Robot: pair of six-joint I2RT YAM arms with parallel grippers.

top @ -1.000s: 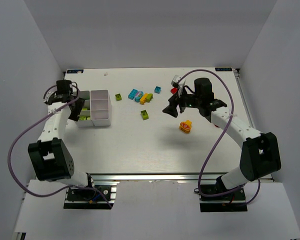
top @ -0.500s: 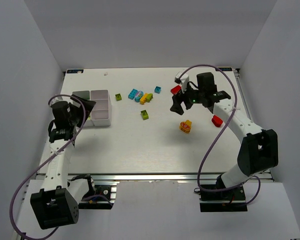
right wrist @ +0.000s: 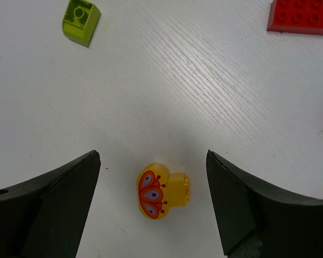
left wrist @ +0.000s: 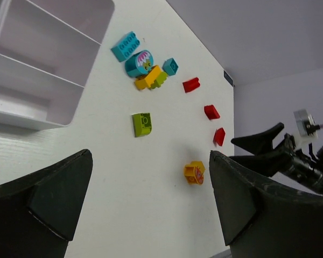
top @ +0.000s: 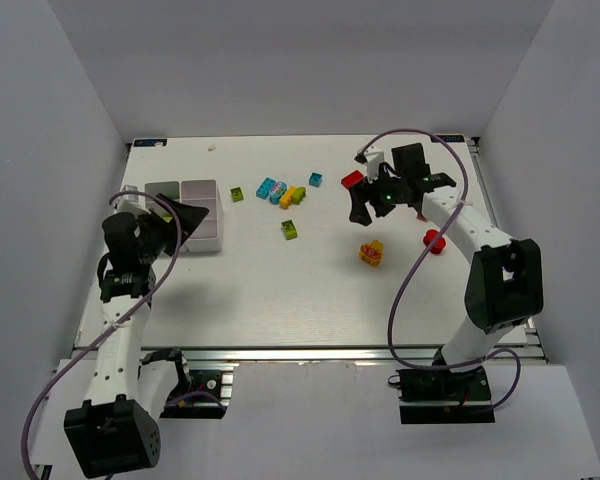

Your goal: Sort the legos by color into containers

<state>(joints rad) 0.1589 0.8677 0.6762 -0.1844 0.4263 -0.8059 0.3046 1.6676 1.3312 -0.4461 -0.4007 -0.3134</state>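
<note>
You are looking at a white desk (top: pixel 280 290) with a fine wood grain, boxed in by plain pale walls: a left wall (top: pixel 40 200), a right wall (top: pixel 570 200) and a far wall (top: pixel 300 70). A silver metal rail (top: pixel 310 354) runs along the desk's near edge. At the far corners sit two small black fittings, the left fitting (top: pixel 148 142) and the right fitting (top: pixel 446 137). A tiny pale speck (top: pixel 212 148) lies near the far edge, left of centre.

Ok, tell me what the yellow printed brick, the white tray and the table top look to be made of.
Yellow printed brick: moulded plastic, smooth and slightly glossy, with rounded edges and a red print. White tray: probably plastic, smooth, semi-matte; its walls are thin and even. Table top: white board with a wood-grain texture, matte; whether painted wood or laminate is unclear.
</note>
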